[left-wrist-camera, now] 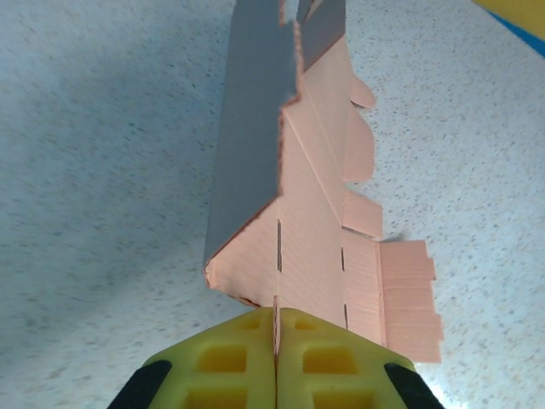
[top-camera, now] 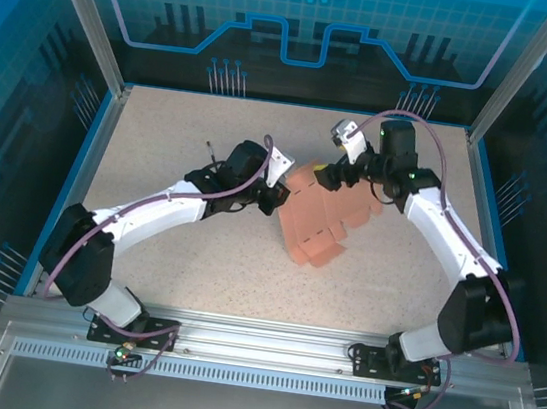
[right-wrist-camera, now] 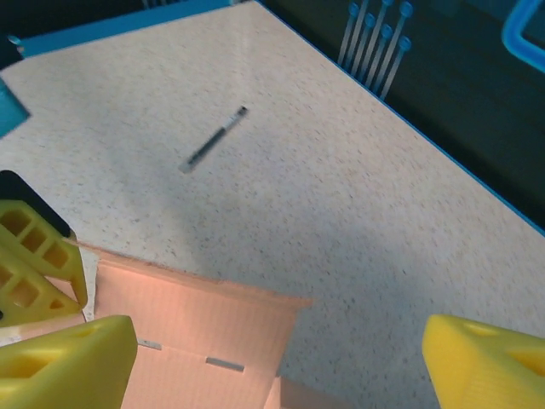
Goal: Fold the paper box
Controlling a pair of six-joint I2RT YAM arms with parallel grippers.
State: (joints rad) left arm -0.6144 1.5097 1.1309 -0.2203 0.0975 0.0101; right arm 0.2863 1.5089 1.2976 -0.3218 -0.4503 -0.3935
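The paper box is a salmon-orange die-cut sheet with tabbed flaps, partly folded, and it stands tilted in the middle of the table. My left gripper is at its left edge. In the left wrist view the yellow fingers of the left gripper are pressed together on a thin edge of the paper box. My right gripper hovers over the sheet's far end. It stands open, and a folded panel of the paper box lies below, nearer its left finger.
A thin dark stick lies on the speckled table beyond the box, a little left of the middle of the table. Blue rails and aluminium posts border the table. Dark panels stand beyond the edge.
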